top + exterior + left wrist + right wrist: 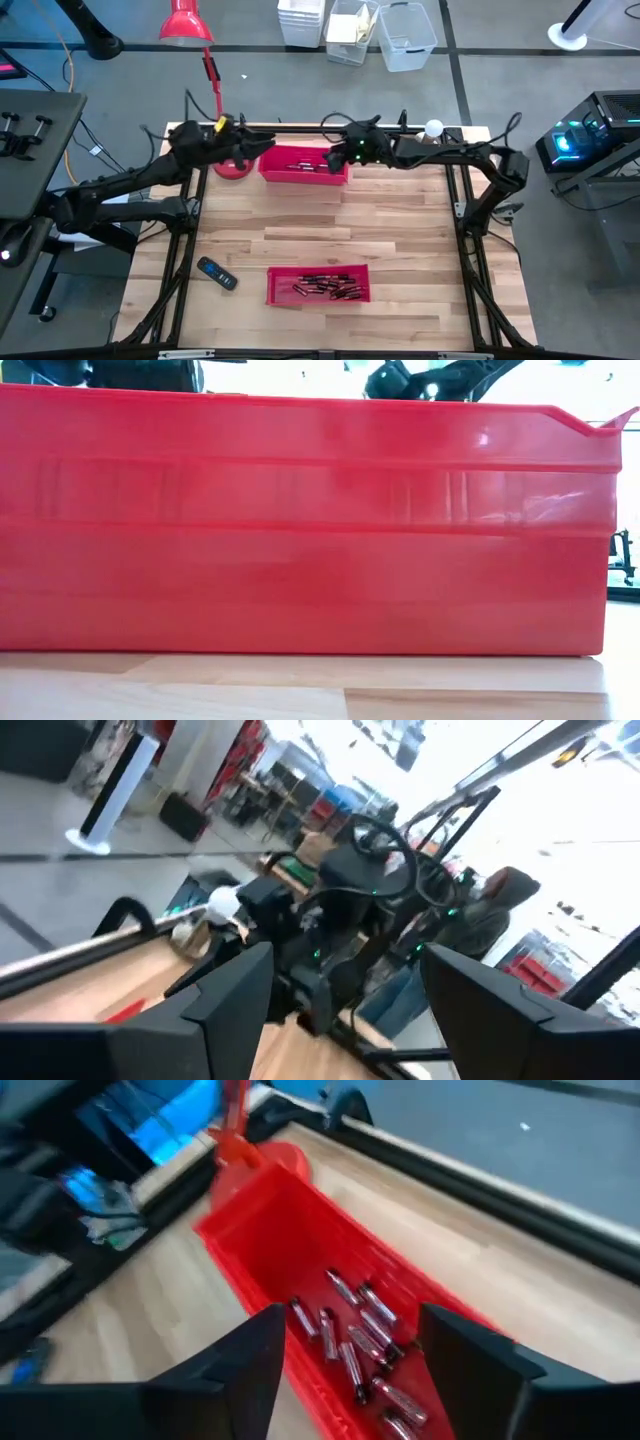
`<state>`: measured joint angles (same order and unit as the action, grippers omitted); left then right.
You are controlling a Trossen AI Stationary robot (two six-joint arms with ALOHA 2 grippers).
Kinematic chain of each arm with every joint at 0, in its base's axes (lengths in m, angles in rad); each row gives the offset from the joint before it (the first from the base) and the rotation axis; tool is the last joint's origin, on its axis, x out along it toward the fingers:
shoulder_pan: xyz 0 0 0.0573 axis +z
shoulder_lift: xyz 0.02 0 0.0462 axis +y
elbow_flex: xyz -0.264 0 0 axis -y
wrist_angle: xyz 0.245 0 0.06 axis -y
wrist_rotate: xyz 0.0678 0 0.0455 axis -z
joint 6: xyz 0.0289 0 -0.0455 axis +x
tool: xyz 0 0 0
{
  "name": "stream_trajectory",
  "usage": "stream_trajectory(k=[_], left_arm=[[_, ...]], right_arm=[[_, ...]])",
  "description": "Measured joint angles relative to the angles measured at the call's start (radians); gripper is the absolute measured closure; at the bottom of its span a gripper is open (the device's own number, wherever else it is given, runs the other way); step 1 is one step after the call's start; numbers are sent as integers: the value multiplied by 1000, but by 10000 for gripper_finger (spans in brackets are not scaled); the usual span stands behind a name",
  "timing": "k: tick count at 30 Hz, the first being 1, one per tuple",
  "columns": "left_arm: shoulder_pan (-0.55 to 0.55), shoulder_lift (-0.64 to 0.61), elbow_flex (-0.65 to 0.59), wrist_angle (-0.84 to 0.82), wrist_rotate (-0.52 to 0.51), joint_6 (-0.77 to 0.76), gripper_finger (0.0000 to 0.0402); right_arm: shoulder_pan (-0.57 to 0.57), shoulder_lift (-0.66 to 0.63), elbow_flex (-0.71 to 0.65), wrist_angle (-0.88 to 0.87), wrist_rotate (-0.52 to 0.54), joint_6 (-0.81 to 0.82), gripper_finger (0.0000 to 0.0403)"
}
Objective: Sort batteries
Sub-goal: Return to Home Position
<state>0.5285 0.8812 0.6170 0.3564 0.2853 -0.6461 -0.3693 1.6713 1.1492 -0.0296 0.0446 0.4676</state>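
The silvery batteries [355, 1335] lie in the red tray [300, 179] at the far edge of the bench [330, 230], directly below the right hand [333, 158], whose fingers stand apart. The left hand [262, 146] hovers at that tray's left end, fingers likewise apart. The further batteries [325, 287] lie in the second red tray [275, 285] near the front edge.

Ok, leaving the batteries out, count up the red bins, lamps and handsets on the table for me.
Red bins: 2
Red lamp: 1
Black handset: 1
Total: 4
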Motion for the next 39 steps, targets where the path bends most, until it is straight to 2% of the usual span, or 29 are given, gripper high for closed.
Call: stream_trajectory(k=[5,8,10,14,16,18,19,22,23,29,32,35,37,39], left_arm=[[-22,-93,0,-98,6,31,158],[-97,-155,-25,-157,-75,73,177],[-164,-195,-100,-100,-161,61,200],[-299,-252,-319,198,-343,-5,275],[-344,-267,-420,330,-405,-25,324],[-368,-283,-491,451,-435,-24,375],[-373,-298,-522,504,-446,-22,388],[-364,-353,-583,544,-472,5,389],[-355,-376,-600,541,-472,11,392],[-264,-499,-605,354,-397,47,401],[-213,-540,-605,280,-365,37,401],[-185,-558,-605,255,-336,22,401],[-178,-560,-605,249,-320,20,401],[-177,-560,-605,245,-319,11,401]], right_arm=[[-5,-124,9,-100,-28,-83,169],[-2,-228,-4,-240,-10,-120,168],[0,-304,-16,-321,9,-134,168],[20,-447,-39,-437,32,-128,182],[42,-508,-45,-471,33,-115,205],[66,-568,-51,-498,51,-80,245],[81,-596,-51,-519,67,-64,272],[135,-674,-51,-606,123,-3,372],[159,-700,-52,-645,142,16,386],[365,-857,-61,-835,283,215,400],[503,-941,-163,-737,368,296,402],[608,-1022,-348,-529,467,329,402],[626,-1066,-489,-335,485,325,402],[609,-1099,-615,-123,453,279,402]])
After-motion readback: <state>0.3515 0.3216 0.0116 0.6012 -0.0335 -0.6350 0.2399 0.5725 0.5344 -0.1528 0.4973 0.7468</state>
